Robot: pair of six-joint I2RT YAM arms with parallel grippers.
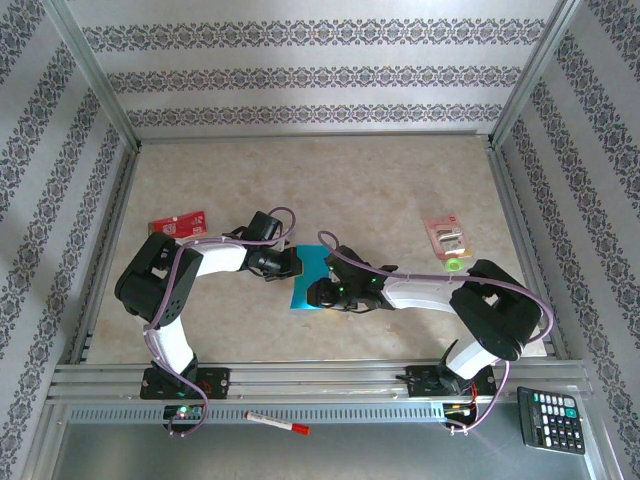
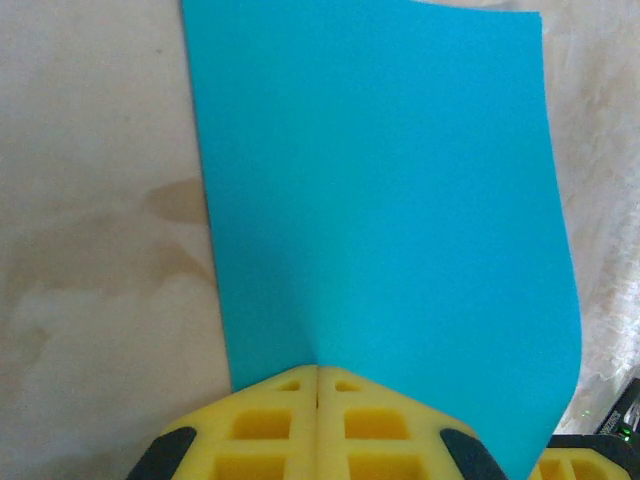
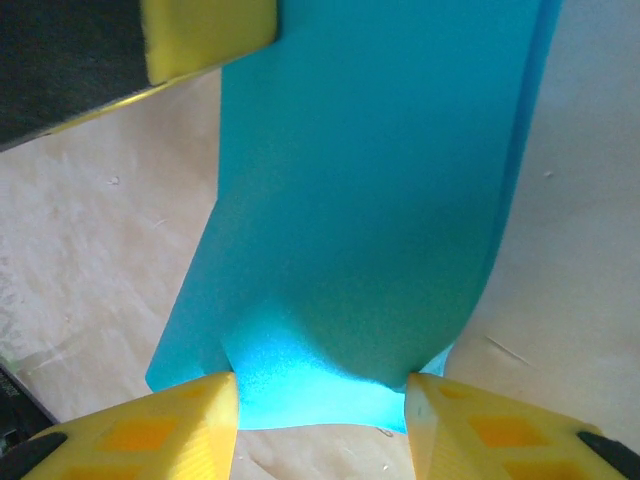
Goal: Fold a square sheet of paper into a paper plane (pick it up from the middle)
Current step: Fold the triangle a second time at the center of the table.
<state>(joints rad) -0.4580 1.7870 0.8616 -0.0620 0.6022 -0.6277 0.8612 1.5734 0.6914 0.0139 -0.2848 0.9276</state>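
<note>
The square sheet of paper (image 1: 308, 272) is teal-blue and sits mid-table between my two grippers, folded to a narrower strip. My left gripper (image 1: 291, 264) is shut on its left edge; in the left wrist view the yellow jaws (image 2: 317, 372) meet on the sheet (image 2: 380, 200), which spreads away from them. My right gripper (image 1: 318, 293) is at the sheet's near right part. Its fingertips (image 3: 322, 395) stand apart, and the paper (image 3: 370, 200) humps up between them, touching both. The left finger (image 3: 210, 35) shows at the top of the right wrist view.
A red-and-white card (image 1: 178, 223) lies at the left. At the right are a pink packet (image 1: 445, 237) and a small green thing (image 1: 453, 266). A marker (image 1: 277, 423) and a calculator (image 1: 551, 419) lie below the front rail. Metal frame posts border the table.
</note>
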